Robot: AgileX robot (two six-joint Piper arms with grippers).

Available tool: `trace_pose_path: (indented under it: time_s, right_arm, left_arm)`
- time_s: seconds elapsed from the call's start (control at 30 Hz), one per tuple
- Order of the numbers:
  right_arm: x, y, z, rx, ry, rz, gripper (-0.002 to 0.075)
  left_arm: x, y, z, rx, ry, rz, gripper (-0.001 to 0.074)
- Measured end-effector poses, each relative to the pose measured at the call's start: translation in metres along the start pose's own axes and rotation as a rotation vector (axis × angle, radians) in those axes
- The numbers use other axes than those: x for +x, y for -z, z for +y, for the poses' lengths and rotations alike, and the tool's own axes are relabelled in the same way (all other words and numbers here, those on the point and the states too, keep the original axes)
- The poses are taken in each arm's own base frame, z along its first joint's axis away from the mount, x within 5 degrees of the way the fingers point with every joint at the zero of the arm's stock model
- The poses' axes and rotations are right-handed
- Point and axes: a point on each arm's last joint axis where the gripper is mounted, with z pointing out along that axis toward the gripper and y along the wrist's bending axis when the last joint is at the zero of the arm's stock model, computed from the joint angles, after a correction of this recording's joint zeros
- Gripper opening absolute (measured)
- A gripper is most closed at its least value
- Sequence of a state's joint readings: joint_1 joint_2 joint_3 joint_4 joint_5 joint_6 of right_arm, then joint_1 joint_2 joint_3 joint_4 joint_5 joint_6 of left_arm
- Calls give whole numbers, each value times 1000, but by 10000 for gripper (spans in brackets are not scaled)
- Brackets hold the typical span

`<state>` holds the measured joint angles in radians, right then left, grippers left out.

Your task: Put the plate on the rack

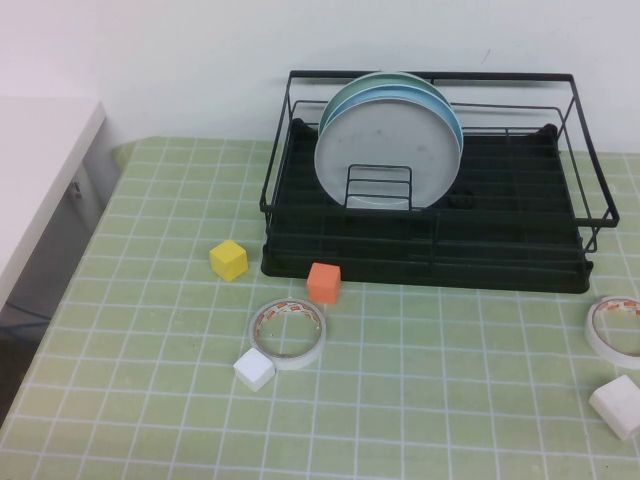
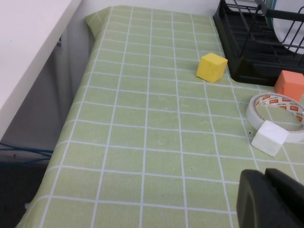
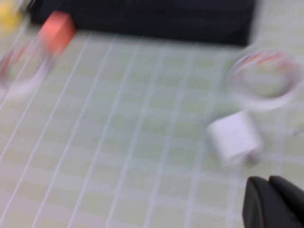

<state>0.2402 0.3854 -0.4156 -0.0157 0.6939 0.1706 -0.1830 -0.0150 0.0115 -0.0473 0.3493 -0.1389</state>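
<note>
The pale grey plate stands upright on its edge in the black wire rack, in front of two light-blue plates and behind a small wire holder. A corner of the rack shows in the left wrist view, and its tray base in the right wrist view. Neither arm shows in the high view. My left gripper is shut and empty, high over the cloth near the table's left front. My right gripper is shut and empty, above the cloth near a white block.
On the green checked cloth lie a yellow cube, an orange cube, a tape roll touching a white block, another tape roll and a white block at the right. A white table stands left.
</note>
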Motion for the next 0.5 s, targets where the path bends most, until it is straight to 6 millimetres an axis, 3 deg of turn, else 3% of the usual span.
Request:
trace_pose_path:
  time_s: [0.23,0.5]
  right_arm:
    - [8,30,-11,148,-112,-212,0]
    - [12,39,-16,270,-119,-273,0]
  left_arm:
    - [0,0,0,0,0,0,-1]
    - [0,0,0,0,-2,0,-1]
